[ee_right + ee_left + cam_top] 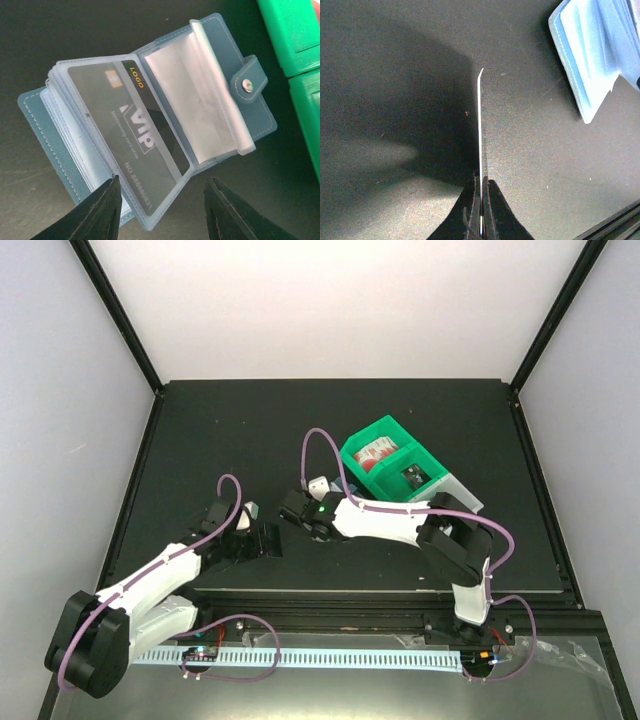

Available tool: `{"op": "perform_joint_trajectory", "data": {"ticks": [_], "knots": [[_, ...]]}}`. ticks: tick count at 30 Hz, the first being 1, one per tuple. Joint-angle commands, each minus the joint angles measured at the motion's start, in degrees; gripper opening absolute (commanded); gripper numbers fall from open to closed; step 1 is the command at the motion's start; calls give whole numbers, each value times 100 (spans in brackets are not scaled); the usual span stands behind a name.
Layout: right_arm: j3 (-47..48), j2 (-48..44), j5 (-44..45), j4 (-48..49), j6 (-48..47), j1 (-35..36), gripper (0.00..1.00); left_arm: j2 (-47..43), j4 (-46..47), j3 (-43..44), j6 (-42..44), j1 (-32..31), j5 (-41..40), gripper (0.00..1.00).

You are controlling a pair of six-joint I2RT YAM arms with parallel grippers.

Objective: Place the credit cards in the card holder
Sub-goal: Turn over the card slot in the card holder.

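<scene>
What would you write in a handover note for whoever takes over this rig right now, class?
Left pincer: shut on a credit card, held edge-on.
Right pincer: open, straddling the near edge of the card holder, which lies open.
Done: one VIP card already sits inside it.
To do: slide the held card in as well.

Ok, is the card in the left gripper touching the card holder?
Apart. The left wrist view shows the credit card, edge-on in the shut left gripper, with bare dark table between it and the card holder.
</scene>
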Motion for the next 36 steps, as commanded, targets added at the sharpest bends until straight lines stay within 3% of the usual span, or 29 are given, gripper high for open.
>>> {"op": "perform_joint_trajectory", "data": {"ticks": [1,25,36], "knots": [[132,-35,491,-112,65,-120,47,-85,-149,3,22,35,-126,2],[274,34,151,189,-289,-1016,45,-177,-278,64,29,35,-185,1],[120,132,-475,1381,-1826,-1422,50,-320,-198,163,235,38,88,2]]}}
